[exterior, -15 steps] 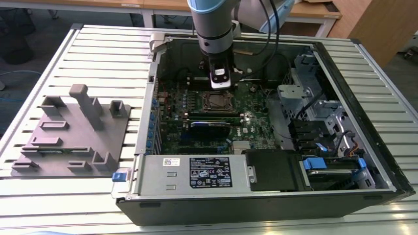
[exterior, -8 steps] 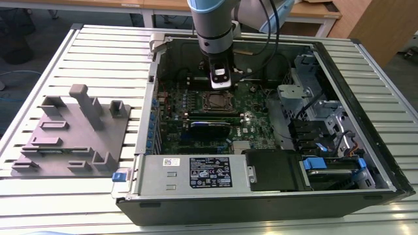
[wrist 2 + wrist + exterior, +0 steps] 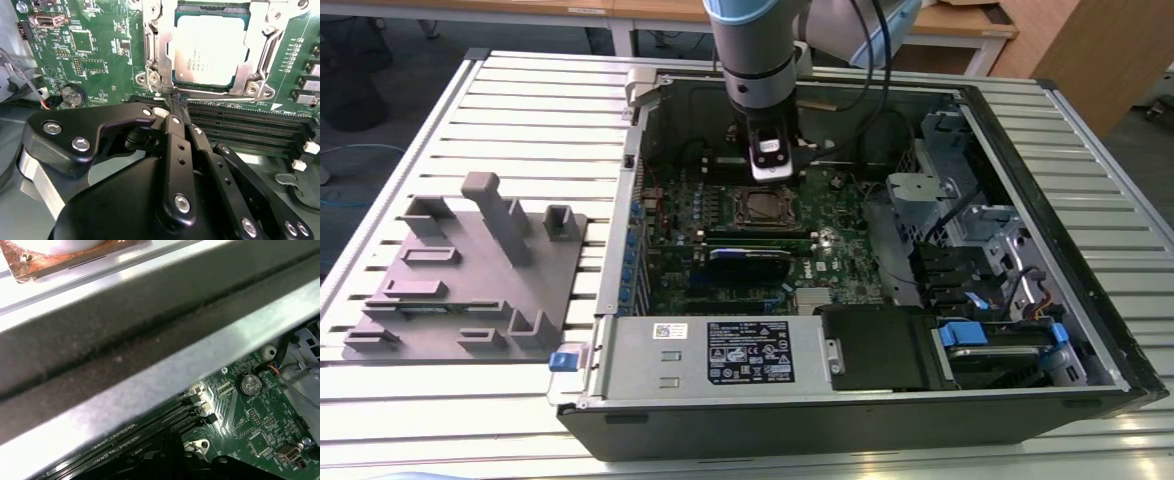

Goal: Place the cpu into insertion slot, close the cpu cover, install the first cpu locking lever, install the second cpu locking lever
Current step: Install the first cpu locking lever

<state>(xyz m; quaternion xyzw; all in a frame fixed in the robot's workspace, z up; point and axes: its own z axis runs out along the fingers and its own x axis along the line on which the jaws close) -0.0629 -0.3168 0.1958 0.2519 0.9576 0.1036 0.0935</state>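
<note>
Silver-grey metal of the cpu faces up, lying flat in the insertion slot with its edges square to the slot's rim. It is near enough square that no long axis shows. Small dark print sits on its face, the lines running crosswise to the memory slots beside the slot. The cpu cover lies down around the cpu, framing it.

The gripper has its fingers drawn narrow, tips together at the cover's edge nearest the memory slots. I cannot tell whether anything thin is pinched between them. In the exterior view the gripper hangs just over the insertion slot, inside the open computer case on the slatted desk. A black printed label and a white barcode sticker lie well apart from the slot.
</note>
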